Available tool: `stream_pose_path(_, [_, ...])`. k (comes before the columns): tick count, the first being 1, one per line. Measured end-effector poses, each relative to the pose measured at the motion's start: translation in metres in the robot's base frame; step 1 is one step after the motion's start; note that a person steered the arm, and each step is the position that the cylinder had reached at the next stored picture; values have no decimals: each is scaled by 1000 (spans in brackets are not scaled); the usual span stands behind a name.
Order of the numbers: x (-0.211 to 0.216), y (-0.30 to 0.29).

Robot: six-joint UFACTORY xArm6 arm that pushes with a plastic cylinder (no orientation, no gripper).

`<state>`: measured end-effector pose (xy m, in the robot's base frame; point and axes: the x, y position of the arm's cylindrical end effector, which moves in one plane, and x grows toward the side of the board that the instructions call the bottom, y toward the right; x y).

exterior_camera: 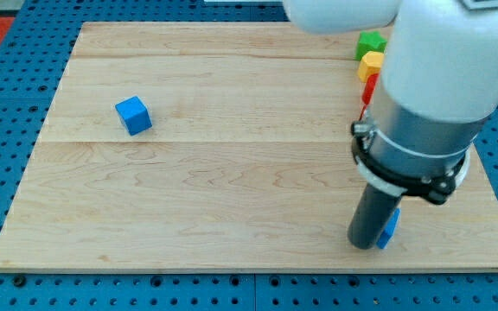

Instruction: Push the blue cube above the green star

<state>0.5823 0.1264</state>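
Observation:
A blue cube sits on the wooden board at the view's left, well away from everything else. A green block, star shape not clear, sits at the view's top right, partly hidden by my arm. My tip is at the view's lower right, far from the blue cube and right beside a second small blue block that is mostly hidden behind the rod.
A yellow block lies just below the green one, and a red block below that, both partly hidden by my arm. My bulky white and grey arm covers the view's right side. Blue pegboard surrounds the board.

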Motion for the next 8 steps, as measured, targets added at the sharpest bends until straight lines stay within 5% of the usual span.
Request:
stream_pose_path(3, [-34,17])
stream_pose_path(4, [-47,-26])
stream_pose_path(7, [-158,-317])
stream_pose_path(8, [-179,-344])
